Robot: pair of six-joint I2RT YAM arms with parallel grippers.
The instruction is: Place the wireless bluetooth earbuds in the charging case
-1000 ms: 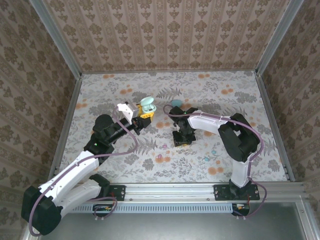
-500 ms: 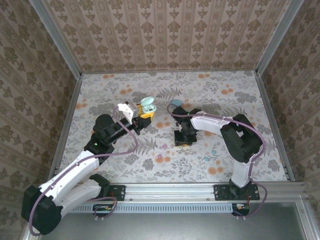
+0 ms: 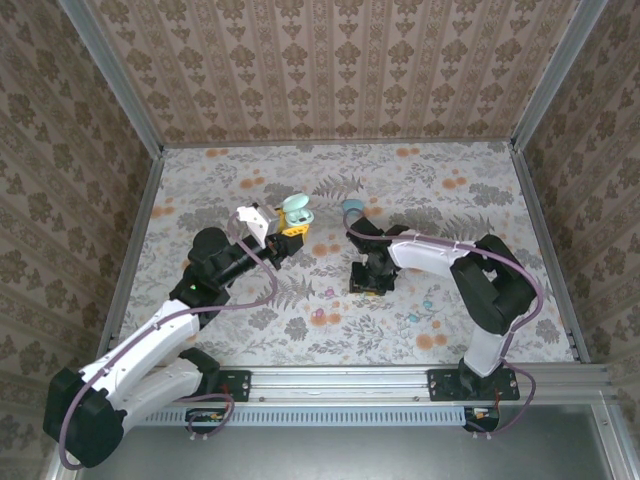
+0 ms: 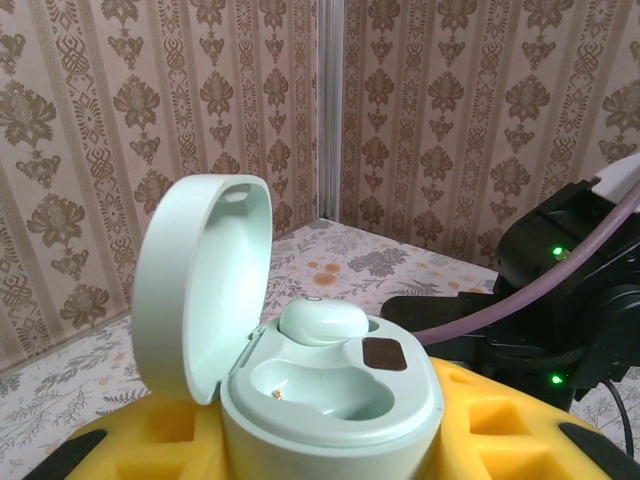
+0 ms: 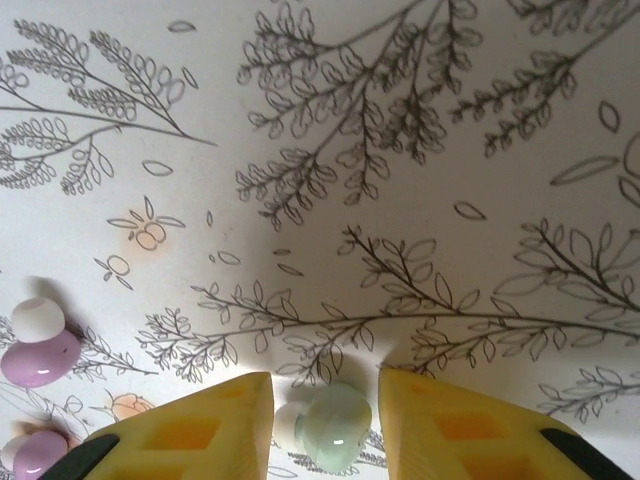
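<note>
Clamping the open mint charging case in the left gripper leaves its empty socket facing up beside the seated earbud. Down on the cloth, the right gripper sits with fingers apart, straddling the loose mint earbud, guessing it's about to pinch.

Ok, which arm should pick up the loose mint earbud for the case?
Right. The right gripper is down at the cloth with the mint earbud lying between its fingers. The left gripper is shut on the open case, presenting its empty slot, so it is occupied.
</note>
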